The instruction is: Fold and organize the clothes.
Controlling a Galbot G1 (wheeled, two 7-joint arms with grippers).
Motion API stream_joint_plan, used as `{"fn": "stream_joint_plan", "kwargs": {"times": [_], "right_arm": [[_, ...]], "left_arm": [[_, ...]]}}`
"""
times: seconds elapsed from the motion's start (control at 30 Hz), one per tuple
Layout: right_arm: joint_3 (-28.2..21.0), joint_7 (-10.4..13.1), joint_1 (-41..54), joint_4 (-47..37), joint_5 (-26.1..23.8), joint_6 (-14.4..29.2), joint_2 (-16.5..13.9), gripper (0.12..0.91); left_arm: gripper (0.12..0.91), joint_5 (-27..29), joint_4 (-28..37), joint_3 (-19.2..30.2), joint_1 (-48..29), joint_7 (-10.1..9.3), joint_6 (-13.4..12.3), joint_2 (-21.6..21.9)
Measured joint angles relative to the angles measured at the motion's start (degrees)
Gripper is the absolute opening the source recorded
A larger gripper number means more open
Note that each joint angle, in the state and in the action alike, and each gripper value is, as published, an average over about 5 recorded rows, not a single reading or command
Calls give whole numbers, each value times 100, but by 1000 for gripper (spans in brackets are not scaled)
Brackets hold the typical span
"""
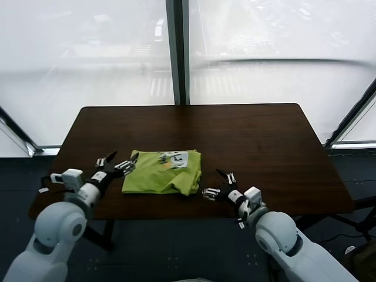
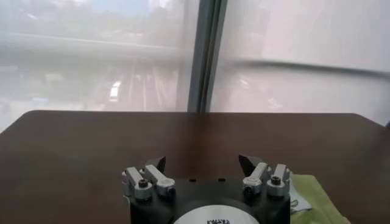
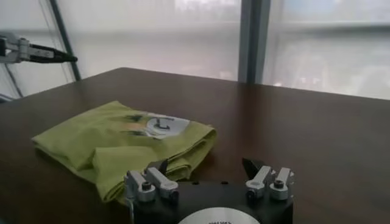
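**Op A:** Grippers first, nearest me. My right gripper (image 1: pixel 218 183) sits low over the near edge of the table (image 1: pixel 264 141), just right of the shirt's near right corner. Jaws spread wide, nothing between them, not touching cloth as far as I can tell.

**Op B:** And the left one?

**Op A:** My left gripper (image 1: pixel 114 164) is a little farther in, just off the shirt's left edge. Fingers also spread full, empty. Its wrist view shows bare tabletop ahead and only a sliver of green beside one finger.

**Op B:** Where's the shirt itself?

**Op A:** The lime-green T-shirt (image 1: pixel 163 173) lies near the front middle of the table, between the two grippers. It's already doubled into a compact rectangle, layers stacked, white graphic (image 1: pixel 175 157) facing up at the far side. From the right wrist, the near end shows a rolled fold.

**Op B:** Why that arrangement?

**Op A:** My read: both grippers flank the bundle with jaws apart so either can take an edge, or because they've let go. Folding looks mostly done; tidying may remain.

**Op B:** Beyond that?

**Op A:** Bare dark tabletop, then windows (image 1: pixel 88 53).
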Motion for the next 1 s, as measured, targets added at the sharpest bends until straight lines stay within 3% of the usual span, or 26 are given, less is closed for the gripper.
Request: {"fn": "stream_joint_plan", "kwargs": {"times": [0.5,0.77,0.87,1.0], "right_arm": [[-378,-405,142,-222,-2014,865,-74,907],[-604,-457,347,-419,-2448,1021,10,903],[-622,-451,387,-448,-2455,1046,2,860],[-597,-420,381,-461,-2406,1056,-35,683]], "left_arm": [[907,79,-57,-32,120,-35,7,-62],[907,125,-93,-75,203,-32,-2,-105],[907,152,-99,-105,247,-26,-13,-130],[907,192,-99,-122,276,-22,-23,-161]]}}
